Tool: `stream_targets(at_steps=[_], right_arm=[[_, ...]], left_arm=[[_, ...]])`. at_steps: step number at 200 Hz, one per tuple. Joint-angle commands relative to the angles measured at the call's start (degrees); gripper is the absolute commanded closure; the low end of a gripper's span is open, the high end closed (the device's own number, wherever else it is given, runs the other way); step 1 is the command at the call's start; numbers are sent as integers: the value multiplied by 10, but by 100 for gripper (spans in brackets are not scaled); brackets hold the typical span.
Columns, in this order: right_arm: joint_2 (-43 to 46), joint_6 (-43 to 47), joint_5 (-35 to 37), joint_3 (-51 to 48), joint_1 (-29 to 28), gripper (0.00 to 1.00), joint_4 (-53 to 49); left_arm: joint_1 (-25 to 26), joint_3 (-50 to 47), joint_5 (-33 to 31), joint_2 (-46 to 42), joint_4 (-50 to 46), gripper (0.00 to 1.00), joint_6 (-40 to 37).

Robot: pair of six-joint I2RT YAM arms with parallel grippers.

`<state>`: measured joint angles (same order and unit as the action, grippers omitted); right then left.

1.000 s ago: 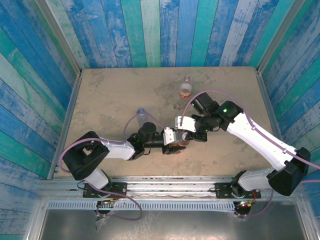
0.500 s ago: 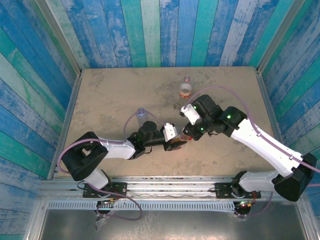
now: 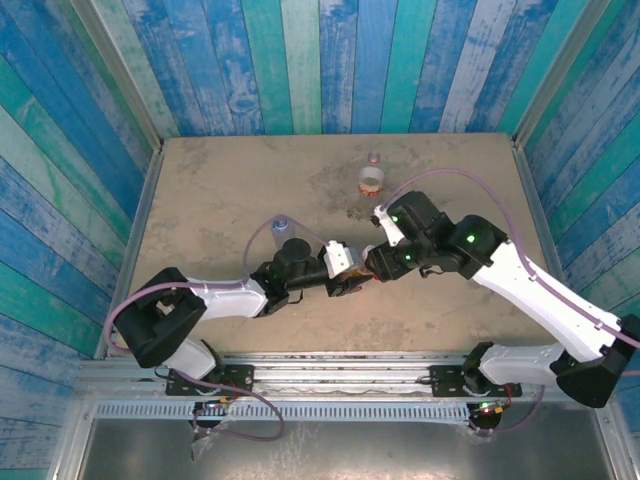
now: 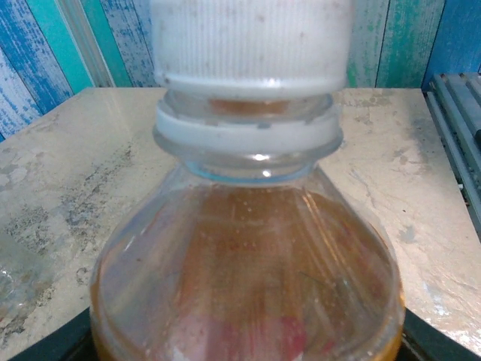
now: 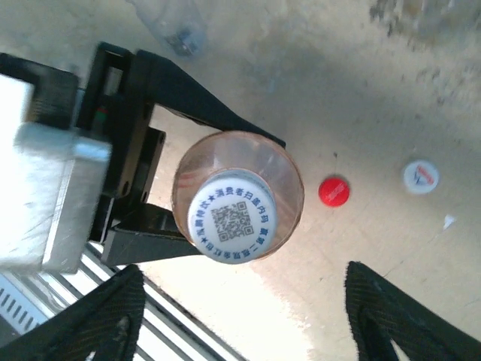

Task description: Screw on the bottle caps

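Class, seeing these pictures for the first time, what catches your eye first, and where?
The amber bottle, white cap on, is held upright by the left gripper near the middle of the table. The right gripper hangs open above it. A red cap lies loose beside it.

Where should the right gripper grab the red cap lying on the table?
By its rim, from straight above. The red cap lies flat on the table, so only its low round side wall offers opposing faces; close across the diameter. It sits apart from the bottle and the loose cap, so there looks to be room either side.
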<state>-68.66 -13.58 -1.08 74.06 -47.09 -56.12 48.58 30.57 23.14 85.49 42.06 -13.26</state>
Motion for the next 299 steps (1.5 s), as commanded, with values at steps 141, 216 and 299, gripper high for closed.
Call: stream_targets(at_steps=[141, 216, 299], right_arm=[[28, 567, -155, 16, 2, 43, -56], [-12, 549, -170, 33, 2, 59, -51], [-28, 544, -166, 34, 2, 70, -51]], left_arm=[[-2, 8, 132, -114, -137, 42, -79], [-2, 12, 140, -116, -151, 42, -86], [-1, 14, 130, -124, -158, 42, -85]])
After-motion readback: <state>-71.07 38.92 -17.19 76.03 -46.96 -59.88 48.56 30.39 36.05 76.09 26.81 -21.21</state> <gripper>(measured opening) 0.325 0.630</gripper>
